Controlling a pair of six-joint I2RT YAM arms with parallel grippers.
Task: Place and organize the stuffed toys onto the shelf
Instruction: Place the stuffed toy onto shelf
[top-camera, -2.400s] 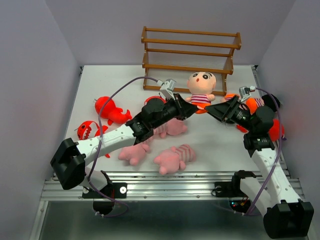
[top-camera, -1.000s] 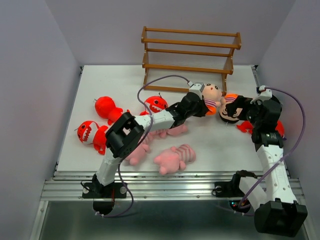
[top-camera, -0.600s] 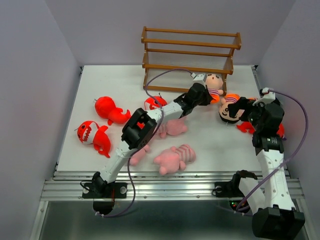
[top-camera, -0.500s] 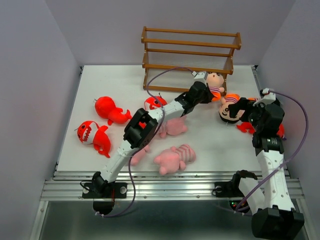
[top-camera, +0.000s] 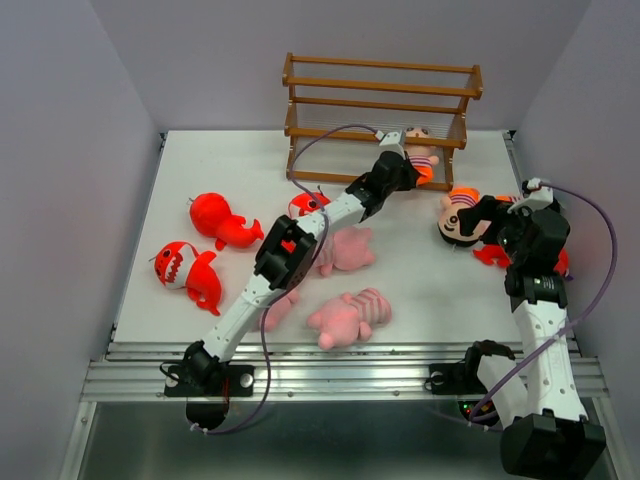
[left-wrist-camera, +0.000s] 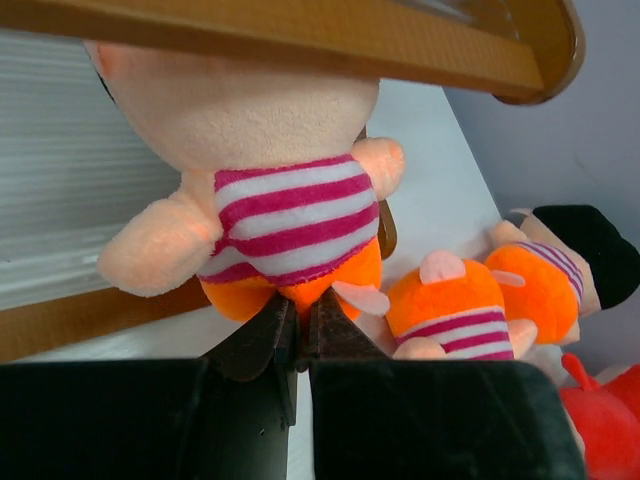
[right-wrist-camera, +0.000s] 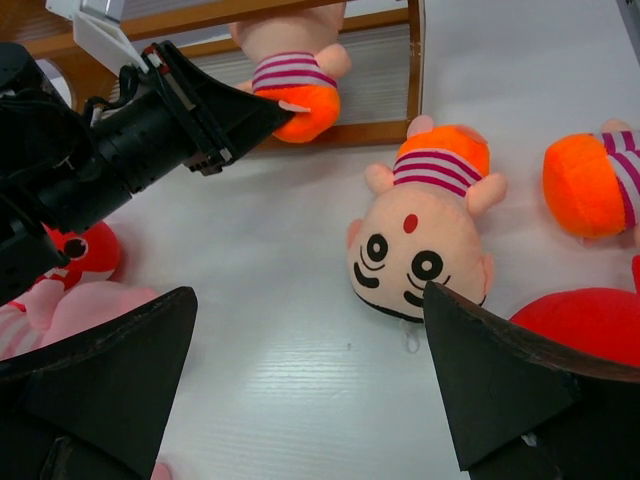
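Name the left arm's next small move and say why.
Probably ease the striped doll a little deeper into the shelf, then open the jaws. The left gripper is shut on the doll's orange bottom. The head is past the front rail and over the slats, but the bottom hangs at the front edge. Whether the doll rests on the slats cannot be told.

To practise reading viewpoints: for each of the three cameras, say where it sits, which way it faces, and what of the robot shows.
Top external: high behind the robot, looking down at the table and shelf; left arm and right arm show.
Left wrist: close to the shelf, facing the held doll; the shut left gripper shows.
Right wrist: looking down at the table; the open right gripper shows.
Shared: both wrist views show that doll.
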